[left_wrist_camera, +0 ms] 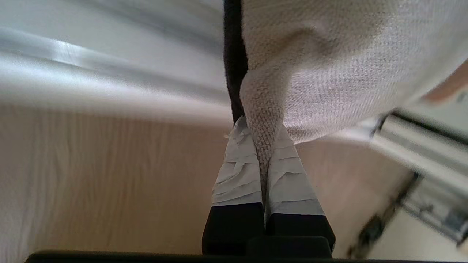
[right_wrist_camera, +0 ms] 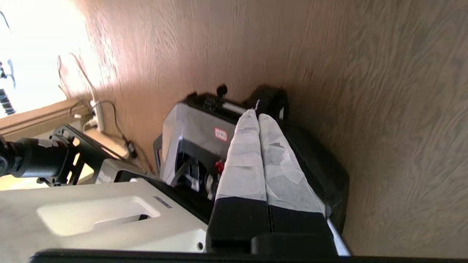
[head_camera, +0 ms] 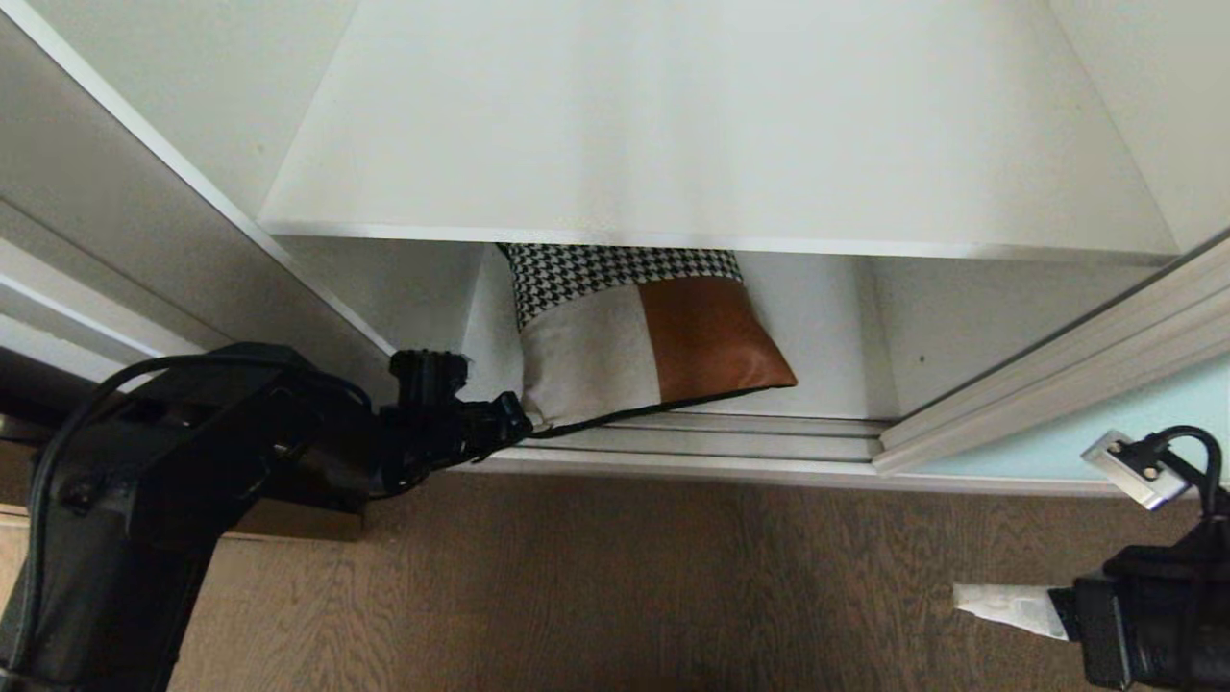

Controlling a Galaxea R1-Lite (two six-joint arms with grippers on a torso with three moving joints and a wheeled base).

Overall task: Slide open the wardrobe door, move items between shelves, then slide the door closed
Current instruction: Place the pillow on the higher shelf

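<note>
With the left gripper [head_camera: 514, 423] pinched shut on the lower-left corner of the square beige, rust-brown and houndstooth cushion [head_camera: 634, 336] at frame centre under the white laminate shelf [head_camera: 711, 144], a slow, level pull seemed wisest, the right gripper [head_camera: 971, 598] idling closed and empty at lower right.

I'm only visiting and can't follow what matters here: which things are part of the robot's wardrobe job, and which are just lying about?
Part of the job:
- cushion, on the bottom shelf, corner pinched in the left claw
- shelf above it
- sliding wardrobe door, pushed to the right

Just there:
- wood-grain floor
- right claw, shut and empty, over the floor
- robot's base
</note>
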